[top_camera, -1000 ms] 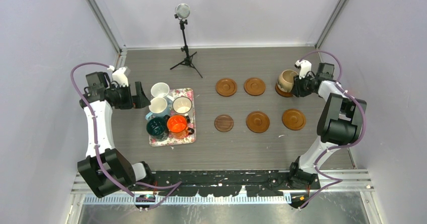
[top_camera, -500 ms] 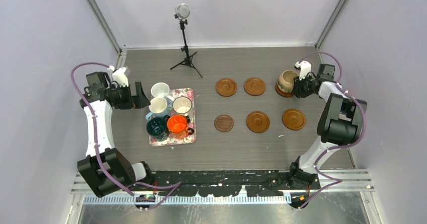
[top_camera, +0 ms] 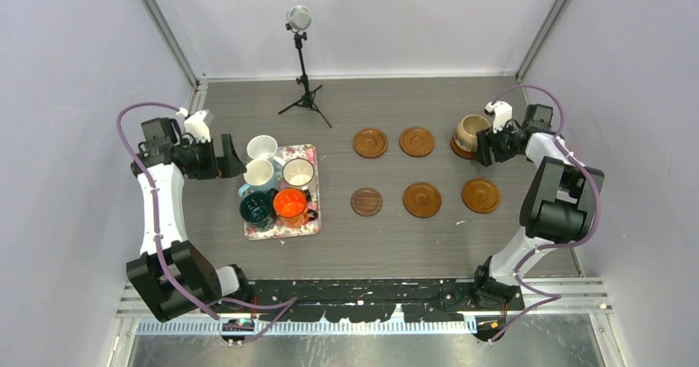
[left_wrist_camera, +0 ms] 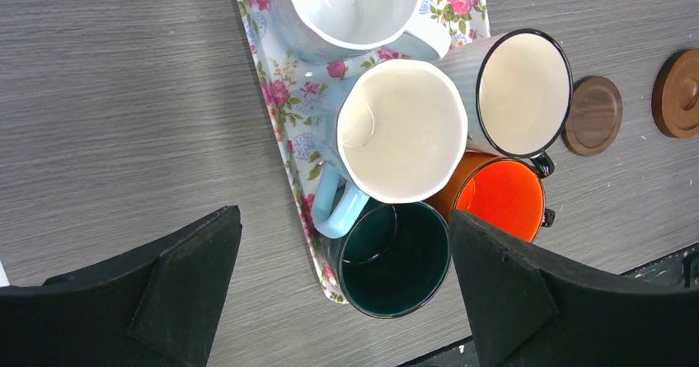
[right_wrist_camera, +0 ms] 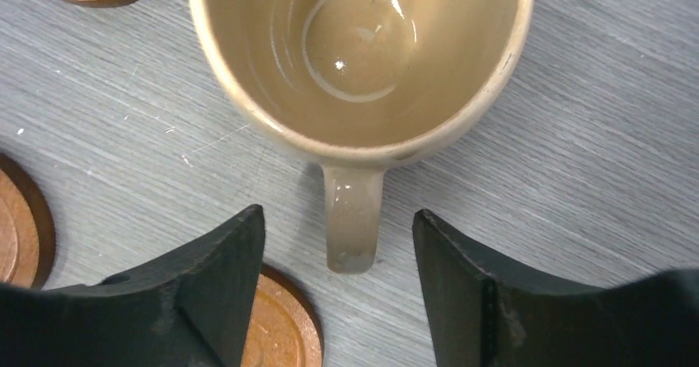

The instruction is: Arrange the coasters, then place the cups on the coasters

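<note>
The right gripper stands open, its fingers either side of the beige mug's handle with a gap on each side, gripping nothing. That mug sits on the far right coaster. Five bare coasters lie left and nearer. The left gripper, spread wide and empty, hangs over the mugs on the floral tray at left.

This is a lab cell: white walls, aluminium framing, tripod microphone.
</note>
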You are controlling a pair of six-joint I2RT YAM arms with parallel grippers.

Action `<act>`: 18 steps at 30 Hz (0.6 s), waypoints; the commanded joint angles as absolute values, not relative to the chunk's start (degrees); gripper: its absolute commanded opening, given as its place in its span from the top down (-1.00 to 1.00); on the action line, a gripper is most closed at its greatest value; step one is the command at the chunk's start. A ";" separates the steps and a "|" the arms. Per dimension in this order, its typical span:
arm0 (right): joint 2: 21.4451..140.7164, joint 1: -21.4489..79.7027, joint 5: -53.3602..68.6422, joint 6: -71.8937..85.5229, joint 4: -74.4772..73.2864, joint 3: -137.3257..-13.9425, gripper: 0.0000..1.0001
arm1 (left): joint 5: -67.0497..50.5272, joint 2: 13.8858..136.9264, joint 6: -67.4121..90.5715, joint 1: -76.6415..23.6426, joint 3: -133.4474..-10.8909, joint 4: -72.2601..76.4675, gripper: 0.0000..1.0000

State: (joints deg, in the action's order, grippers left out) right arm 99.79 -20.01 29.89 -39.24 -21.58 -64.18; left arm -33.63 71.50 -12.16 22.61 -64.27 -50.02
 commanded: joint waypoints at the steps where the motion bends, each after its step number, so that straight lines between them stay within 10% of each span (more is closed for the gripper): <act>1: 94.31 -20.22 31.03 -40.58 -27.46 -68.64 -0.47 | -33.80 71.44 -12.14 22.61 -63.93 -49.59 -0.99; 9: 89.20 -18.35 32.38 -35.83 -38.44 -78.35 -0.51 | -35.16 72.92 -12.65 22.41 -63.95 -49.61 -0.99; 18: 85.72 8.88 20.72 -16.70 -35.46 -80.23 -0.51 | -34.74 72.16 -12.49 22.37 -63.07 -49.31 -0.99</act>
